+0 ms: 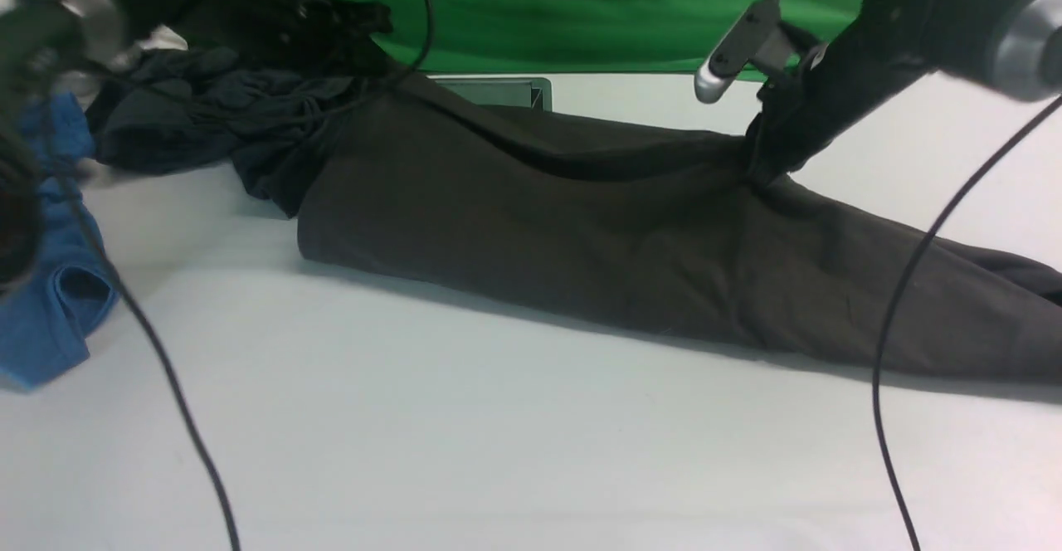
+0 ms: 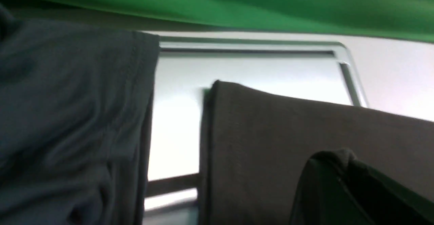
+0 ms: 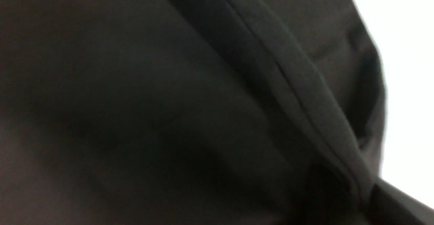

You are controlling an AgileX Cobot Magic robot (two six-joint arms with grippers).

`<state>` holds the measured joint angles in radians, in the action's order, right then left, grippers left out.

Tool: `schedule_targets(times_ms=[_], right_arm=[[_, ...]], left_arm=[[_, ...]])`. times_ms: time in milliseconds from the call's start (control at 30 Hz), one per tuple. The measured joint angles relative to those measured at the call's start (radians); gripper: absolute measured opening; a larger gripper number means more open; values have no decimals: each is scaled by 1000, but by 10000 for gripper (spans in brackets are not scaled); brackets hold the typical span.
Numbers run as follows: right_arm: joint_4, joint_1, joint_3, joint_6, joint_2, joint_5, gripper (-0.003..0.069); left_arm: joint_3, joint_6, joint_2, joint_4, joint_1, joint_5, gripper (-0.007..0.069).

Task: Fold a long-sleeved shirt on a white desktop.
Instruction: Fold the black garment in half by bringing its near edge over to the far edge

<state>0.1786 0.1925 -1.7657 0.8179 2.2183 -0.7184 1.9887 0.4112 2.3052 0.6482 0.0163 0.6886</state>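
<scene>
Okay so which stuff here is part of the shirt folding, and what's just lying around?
For the job: dark brown shirt; white desktop; left gripper; right gripper.

Lying about: blue garment; dark grey-teal garment; grey-green tray.

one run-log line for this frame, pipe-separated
left jaws: shut on shirt | right jaws: shut on shirt | shirt: hem hoisted between arms, not folded | blue garment: at left

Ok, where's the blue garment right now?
In the front view, the blue garment lies at the far left of the white desktop, on the near side of the dark grey-teal garment, partly hidden by the left arm.
</scene>
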Motion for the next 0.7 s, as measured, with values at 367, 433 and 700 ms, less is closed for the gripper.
schedule_targets(times_ms=[367, 433, 700], right_arm=[[0, -45, -5, -310, 20, 132, 400], [0, -60, -15, -364, 6, 136, 464], [58, -23, -73, -401, -95, 60, 518]], left_arm=[[61, -50, 46, -48, -5, -36, 482], [86, -44, 31, -51, 9, 41, 572], [172, -76, -11, -102, 47, 404, 678]])
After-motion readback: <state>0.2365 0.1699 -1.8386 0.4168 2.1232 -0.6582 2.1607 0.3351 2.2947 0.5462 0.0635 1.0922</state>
